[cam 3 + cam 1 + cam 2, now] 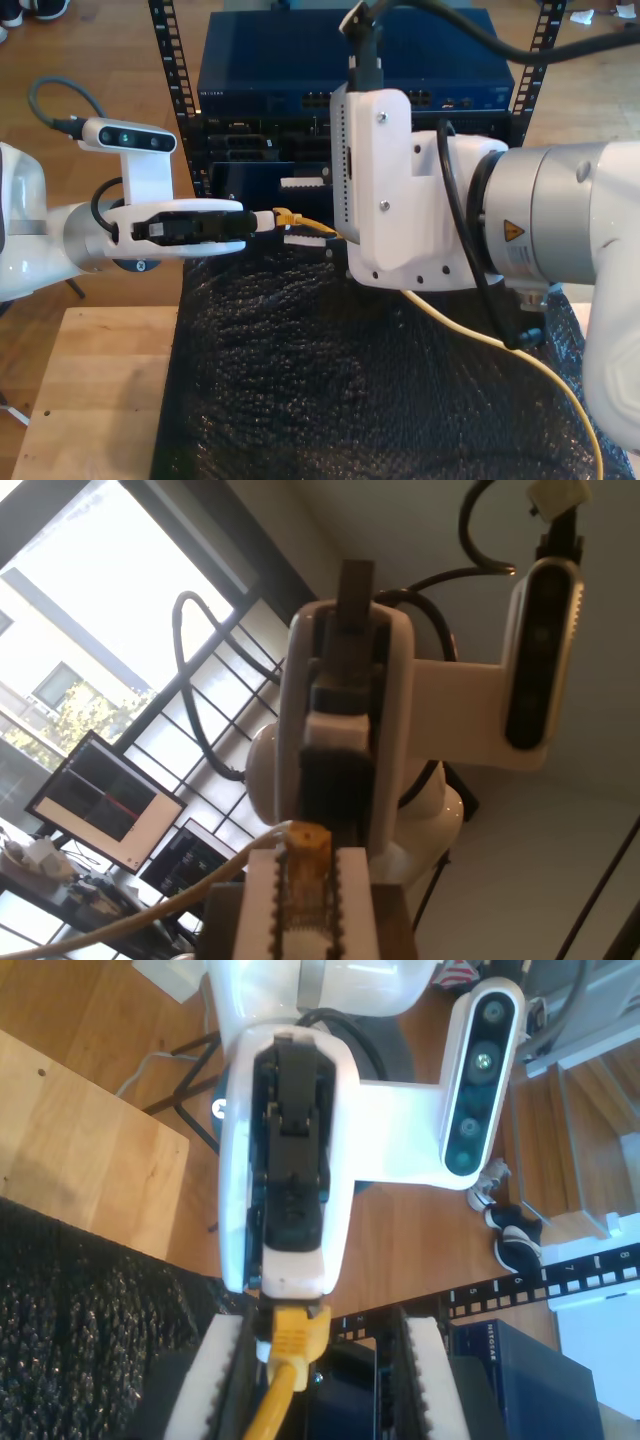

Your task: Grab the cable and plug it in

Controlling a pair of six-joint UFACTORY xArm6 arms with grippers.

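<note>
finding: my first gripper [262,218] has its fingers clamped on the plug end of the cable [310,226]. it holds the plug level in front of the rack [260,70], above the surface, presumably so it can be re-gripped. my second gripper [320,1325] faces it with fingers spread. the yellow boot lies between those pads, apart from both, and the cable's length trails back under that arm.
</note>
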